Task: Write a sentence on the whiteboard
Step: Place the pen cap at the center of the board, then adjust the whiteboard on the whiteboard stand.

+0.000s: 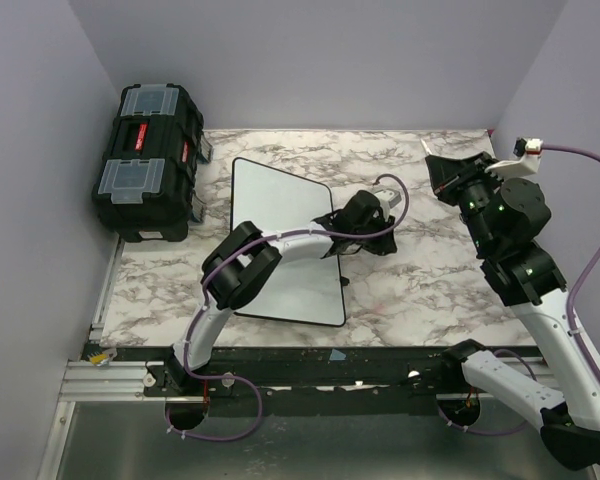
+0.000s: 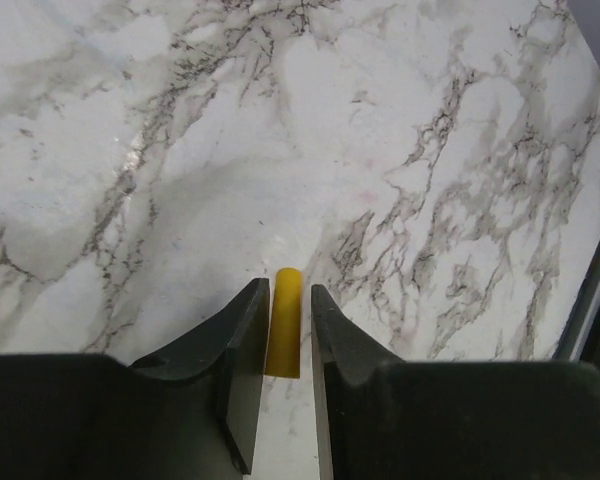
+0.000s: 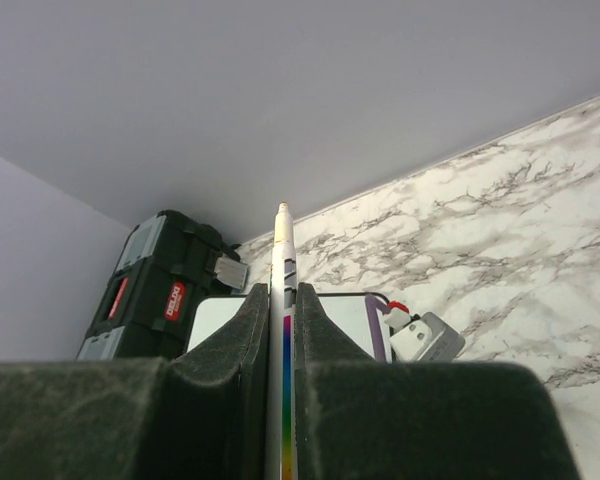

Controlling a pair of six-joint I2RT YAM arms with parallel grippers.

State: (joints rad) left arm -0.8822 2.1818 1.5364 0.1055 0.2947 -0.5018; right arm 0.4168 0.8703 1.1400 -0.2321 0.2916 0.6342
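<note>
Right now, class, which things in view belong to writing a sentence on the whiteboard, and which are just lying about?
For the job: large white black-rimmed whiteboard; white rainbow-striped marker pen, gripped by the right gripper; short yellow cylindrical cap between the jaws of the left gripper.
Just lying about: black plastic toolbox.

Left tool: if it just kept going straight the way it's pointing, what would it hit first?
Probably the marble table, which fills its view ahead. The yellow cap between the left tool fingers would likely touch first.

The tabletop is glossy and marble-patterned, the whiteboard smooth, the toolbox matt plastic.
</note>
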